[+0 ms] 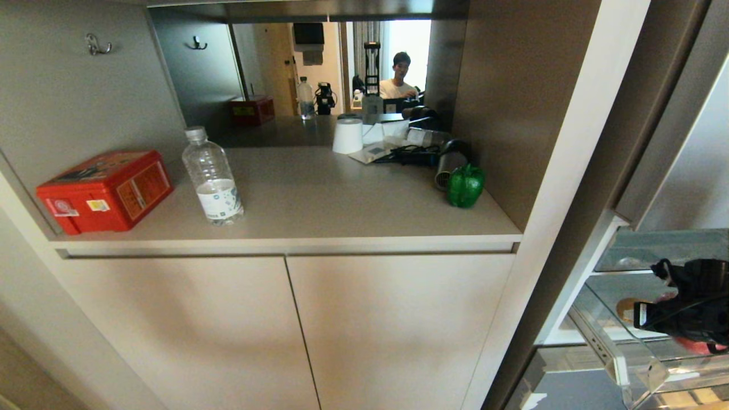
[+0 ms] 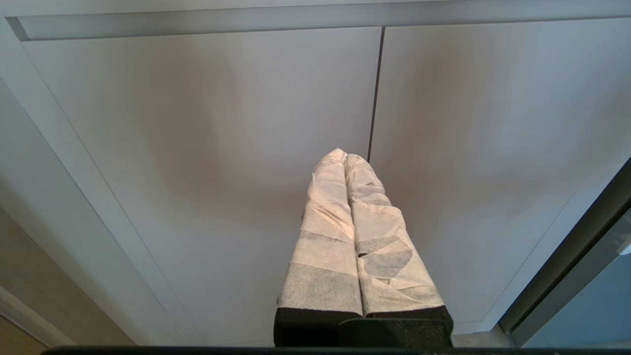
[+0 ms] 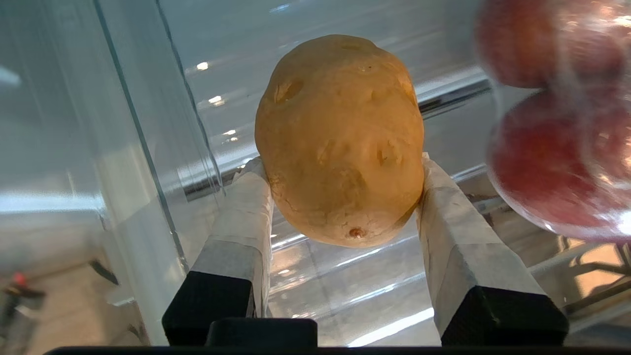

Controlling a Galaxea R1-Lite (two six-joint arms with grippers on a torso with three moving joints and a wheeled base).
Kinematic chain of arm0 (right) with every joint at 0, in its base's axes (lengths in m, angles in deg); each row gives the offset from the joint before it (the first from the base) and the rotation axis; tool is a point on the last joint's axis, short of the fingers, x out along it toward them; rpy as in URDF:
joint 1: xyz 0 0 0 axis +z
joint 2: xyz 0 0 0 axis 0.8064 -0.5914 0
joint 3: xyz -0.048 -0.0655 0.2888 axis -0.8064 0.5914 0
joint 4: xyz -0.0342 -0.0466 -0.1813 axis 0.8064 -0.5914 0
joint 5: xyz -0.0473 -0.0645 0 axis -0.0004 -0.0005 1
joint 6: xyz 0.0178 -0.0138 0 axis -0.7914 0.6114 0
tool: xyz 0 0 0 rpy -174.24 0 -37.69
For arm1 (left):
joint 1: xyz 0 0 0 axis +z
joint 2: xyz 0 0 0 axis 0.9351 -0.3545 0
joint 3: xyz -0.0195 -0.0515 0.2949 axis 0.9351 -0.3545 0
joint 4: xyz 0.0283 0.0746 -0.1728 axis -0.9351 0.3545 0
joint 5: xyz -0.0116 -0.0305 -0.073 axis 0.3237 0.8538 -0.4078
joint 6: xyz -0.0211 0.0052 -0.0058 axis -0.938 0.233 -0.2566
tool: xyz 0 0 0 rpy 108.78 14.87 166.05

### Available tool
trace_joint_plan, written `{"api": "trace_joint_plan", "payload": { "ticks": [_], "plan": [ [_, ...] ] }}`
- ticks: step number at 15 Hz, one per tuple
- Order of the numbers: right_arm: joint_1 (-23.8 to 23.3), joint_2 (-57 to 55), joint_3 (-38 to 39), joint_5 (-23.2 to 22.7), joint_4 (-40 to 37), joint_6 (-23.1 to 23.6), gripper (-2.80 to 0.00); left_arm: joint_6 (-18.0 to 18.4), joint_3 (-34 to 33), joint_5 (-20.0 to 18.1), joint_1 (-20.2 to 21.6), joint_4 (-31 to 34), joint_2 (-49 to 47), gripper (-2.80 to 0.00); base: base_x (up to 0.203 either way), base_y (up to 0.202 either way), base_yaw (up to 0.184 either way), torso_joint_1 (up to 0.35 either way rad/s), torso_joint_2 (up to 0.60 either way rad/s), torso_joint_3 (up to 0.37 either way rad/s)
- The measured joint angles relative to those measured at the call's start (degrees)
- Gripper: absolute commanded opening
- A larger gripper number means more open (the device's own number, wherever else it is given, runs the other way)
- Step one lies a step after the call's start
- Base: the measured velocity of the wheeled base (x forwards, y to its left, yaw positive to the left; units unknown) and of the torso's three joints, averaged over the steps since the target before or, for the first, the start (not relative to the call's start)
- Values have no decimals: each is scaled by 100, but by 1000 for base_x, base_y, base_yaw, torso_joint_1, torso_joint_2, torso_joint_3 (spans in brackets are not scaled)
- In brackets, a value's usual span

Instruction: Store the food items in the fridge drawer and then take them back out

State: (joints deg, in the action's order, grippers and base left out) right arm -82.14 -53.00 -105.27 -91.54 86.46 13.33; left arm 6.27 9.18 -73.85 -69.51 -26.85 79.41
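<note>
Right gripper (image 3: pixel 345 192) clamps the potato (image 3: pixel 340 138) inside the fridge drawer (image 1: pixel 621 364); left gripper (image 2: pixel 346 157) closed.

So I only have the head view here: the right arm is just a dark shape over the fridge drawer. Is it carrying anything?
Observer: Yes. The right gripper is shut on the potato, one finger on each side.
Operator: Anything else in the drawer near it?
Observer: Red round items sit close beside the potato, behind clear plastic.
Operator: And the left arm? I can't see it.
Observer: The left gripper is shut and empty, pointing at the cabinet doors below the counter.
</note>
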Motion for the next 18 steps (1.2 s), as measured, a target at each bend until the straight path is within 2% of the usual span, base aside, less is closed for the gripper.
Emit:
{"api": "trace_joint_plan", "payload": {
  "ticks": [8,10,18],
  "plan": [
    [213,-253,-122,-18,9,126,-280,0,0,-1,2,0,0,-280,0,0,0,0,0,0],
    [257,-269,-119,-145,9,326,-280,0,0,0,2,0,0,-280,0,0,0,0,0,0],
    [264,-410,-130,-164,20,512,-280,0,0,1,0,0,0,-280,0,0,0,0,0,0]
  ]
}}
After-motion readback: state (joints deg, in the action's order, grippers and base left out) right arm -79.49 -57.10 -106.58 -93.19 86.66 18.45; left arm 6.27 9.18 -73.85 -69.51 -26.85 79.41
